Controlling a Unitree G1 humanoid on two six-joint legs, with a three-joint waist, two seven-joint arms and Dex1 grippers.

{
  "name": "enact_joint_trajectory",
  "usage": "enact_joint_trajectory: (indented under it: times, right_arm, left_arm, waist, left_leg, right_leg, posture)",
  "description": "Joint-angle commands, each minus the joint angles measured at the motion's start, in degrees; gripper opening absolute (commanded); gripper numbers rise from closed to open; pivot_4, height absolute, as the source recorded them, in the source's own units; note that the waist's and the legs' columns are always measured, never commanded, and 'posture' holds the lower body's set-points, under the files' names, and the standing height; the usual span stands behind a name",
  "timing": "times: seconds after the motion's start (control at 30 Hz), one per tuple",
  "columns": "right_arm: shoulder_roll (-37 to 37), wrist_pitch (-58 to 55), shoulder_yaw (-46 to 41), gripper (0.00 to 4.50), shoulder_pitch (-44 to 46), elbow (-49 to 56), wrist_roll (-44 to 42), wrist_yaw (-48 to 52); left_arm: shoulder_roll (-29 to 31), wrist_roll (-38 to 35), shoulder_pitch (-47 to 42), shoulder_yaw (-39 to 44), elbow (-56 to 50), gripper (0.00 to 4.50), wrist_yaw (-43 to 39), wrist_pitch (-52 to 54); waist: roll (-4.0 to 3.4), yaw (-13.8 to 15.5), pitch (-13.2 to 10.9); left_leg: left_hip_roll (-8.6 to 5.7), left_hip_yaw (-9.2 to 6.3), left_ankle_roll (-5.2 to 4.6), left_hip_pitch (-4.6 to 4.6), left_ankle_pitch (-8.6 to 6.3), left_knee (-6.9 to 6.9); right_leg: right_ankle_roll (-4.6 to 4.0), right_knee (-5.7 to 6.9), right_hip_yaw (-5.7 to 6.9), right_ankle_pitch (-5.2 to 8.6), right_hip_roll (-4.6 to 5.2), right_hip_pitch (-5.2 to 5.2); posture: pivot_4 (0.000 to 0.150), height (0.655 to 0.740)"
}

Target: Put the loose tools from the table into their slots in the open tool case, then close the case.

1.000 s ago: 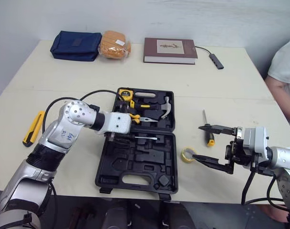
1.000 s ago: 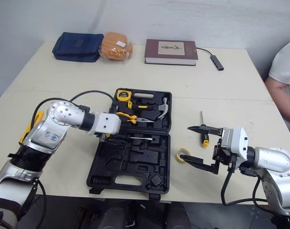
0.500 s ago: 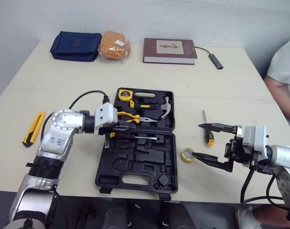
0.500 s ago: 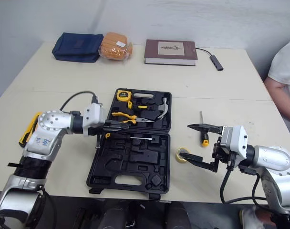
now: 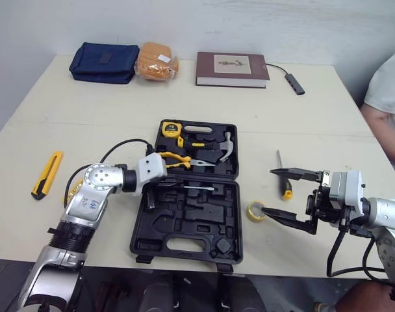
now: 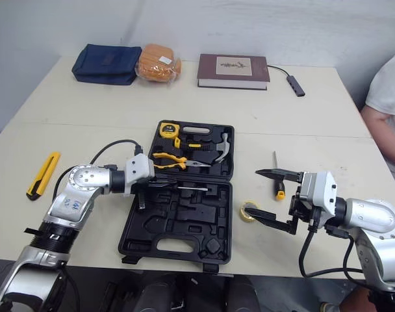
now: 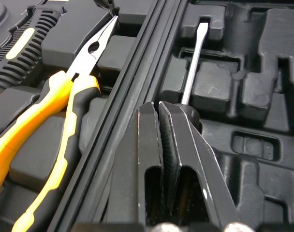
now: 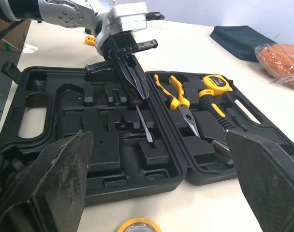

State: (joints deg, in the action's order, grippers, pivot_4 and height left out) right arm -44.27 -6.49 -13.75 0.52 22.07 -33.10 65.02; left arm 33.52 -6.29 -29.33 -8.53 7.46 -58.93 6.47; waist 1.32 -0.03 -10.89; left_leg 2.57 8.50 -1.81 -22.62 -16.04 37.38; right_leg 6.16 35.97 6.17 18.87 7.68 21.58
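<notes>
Pale tabletop (image 5: 119, 107), open tool case (image 5: 138, 229) dead centre: my left gripper (image 7: 155, 108) fingers are clenched on nothing over the seated driver (image 7: 190, 67), my right gripper (image 5: 268, 192) fingers are spread wide beside the loose screwdriver (image 5: 286, 189) at the case's 3 o'clock, which looks light, stiff and slick-shafted, so I'd pinch its handle.

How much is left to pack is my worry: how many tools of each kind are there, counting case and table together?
Screwdrivers: 2 (stowed screwdriver, loose screwdriver)
Pliers: 1
Hammer: 1
Tape measure: 1
Utility knife: 1
Tape roll: 1
Total: 7
</notes>
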Motion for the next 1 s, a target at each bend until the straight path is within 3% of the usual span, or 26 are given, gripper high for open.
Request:
enact_joint_trajectory:
  times: [0.03,0.5,1.0]
  right_arm:
    - [0.22,0.83,-0.59,4.50,-0.34,0.60,-0.10,-0.24]
    - [0.82,1.72,-0.59,4.50,-0.64,0.20,0.68,-0.91]
    - [1.37,2.59,-0.67,4.50,-1.51,-0.42,1.10,-0.88]
  left_arm:
    - [-0.43,0.25,-0.06,-0.93,-0.63,0.09,-0.02,0.64]
    - [-0.36,6.98,2.24,-6.33,4.65,0.09,0.54,-4.48]
    - [-2.40,13.83,8.09,-12.52,8.25,0.09,1.92,-5.19]
  waist:
    - [0.00,0.01,0.00]
    - [-0.13,0.11,0.11]
    - [-1.29,0.60,1.95]
  left_leg:
    - [0.00,0.00,0.00,0.00,0.00,0.00]
    - [-0.02,0.01,0.01,0.15,-0.04,-0.02]
    - [-0.04,0.01,-0.27,0.57,-0.43,-0.14]
  right_leg:
    - [0.00,0.00,0.00,0.00,0.00,0.00]
    - [0.00,-0.02,-0.01,0.00,0.07,-0.13]
    - [0.00,-0.28,-0.04,0.01,0.36,-0.58]
  posture:
    - [0.150,0.7400]
    - [0.150,0.7400]
    - [0.150,0.7400]
